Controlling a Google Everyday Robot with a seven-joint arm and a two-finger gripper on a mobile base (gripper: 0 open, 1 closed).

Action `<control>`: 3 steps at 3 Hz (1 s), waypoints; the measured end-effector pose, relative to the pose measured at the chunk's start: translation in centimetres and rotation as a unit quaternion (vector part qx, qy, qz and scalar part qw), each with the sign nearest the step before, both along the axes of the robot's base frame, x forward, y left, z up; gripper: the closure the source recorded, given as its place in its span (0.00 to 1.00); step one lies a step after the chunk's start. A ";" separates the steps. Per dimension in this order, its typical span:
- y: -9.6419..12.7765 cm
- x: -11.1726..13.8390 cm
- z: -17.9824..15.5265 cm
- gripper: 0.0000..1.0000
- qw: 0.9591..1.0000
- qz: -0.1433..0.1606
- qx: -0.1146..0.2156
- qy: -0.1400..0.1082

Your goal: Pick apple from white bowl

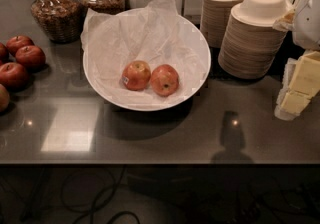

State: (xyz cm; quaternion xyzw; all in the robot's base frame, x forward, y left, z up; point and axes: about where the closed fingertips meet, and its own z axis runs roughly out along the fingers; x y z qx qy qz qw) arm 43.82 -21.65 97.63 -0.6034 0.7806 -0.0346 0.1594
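Note:
The white bowl [100, 80] is wide and shallow, lined with crinkled white tissue paper, and stands in the middle of the dark counter. Two apples lie side by side in it. The apple [164, 80] on the right is reddish-orange and mottled, with a small dark spot on its face. The one on the left [136, 75] carries a white sticker. My gripper [300, 89] is at the right edge of the view, well to the right of the bowl and high over the counter. It holds nothing that I can see.
Several dark red apples [22, 60] lie at the left edge. Two glass jars [55, 10] stand at the back left. Two stacks of beige disposable bowls [250, 33] stand right of the white bowl. The counter's front edge [150, 164] runs across the view.

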 end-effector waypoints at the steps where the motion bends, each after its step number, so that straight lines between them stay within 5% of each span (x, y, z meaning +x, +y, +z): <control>1: 1.4 1.9 -1.2 0.00 1.000 0.006 0.015 -0.002; 2: 1.4 1.9 -1.1 0.00 1.000 0.006 0.015 -0.005; 3: 3.2 2.9 -2.2 0.00 0.998 0.010 0.053 -0.014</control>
